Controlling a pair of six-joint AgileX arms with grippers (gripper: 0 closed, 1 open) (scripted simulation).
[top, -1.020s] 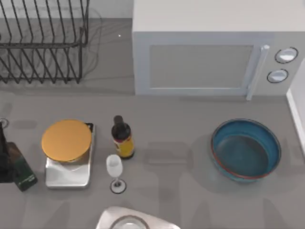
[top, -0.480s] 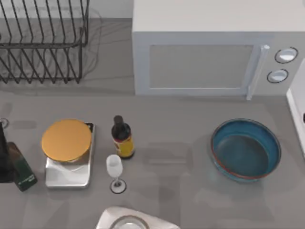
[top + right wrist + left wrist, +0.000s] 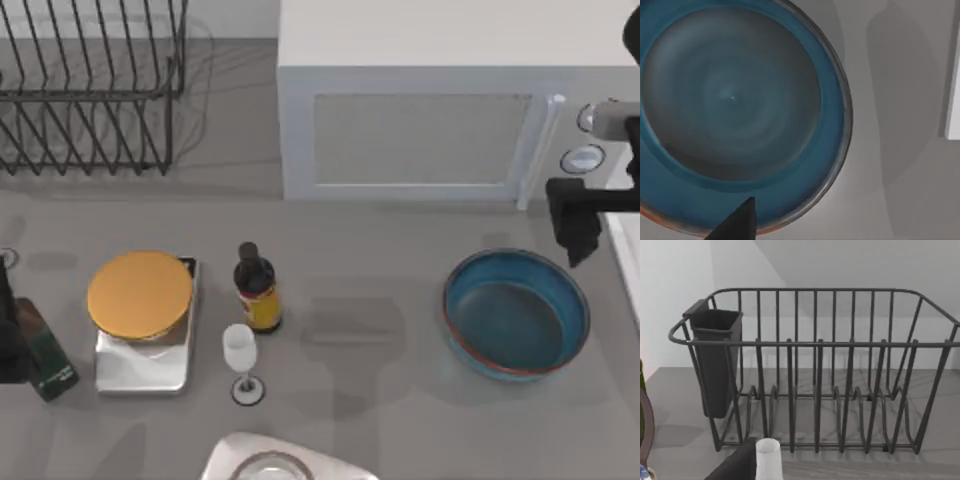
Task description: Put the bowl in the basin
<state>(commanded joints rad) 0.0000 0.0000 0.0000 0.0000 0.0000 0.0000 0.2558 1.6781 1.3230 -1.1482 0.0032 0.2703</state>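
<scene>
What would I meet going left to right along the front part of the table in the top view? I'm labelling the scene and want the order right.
Green box → scale with orange disc → wine glass → dark bottle → bowl, with the right arm's tool hovering by its far rim.

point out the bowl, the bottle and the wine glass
bowl (image 3: 515,320), top view, middle of its teal inside
bottle (image 3: 258,296), top view, on its yellow label
wine glass (image 3: 239,347), top view, on its cup
</scene>
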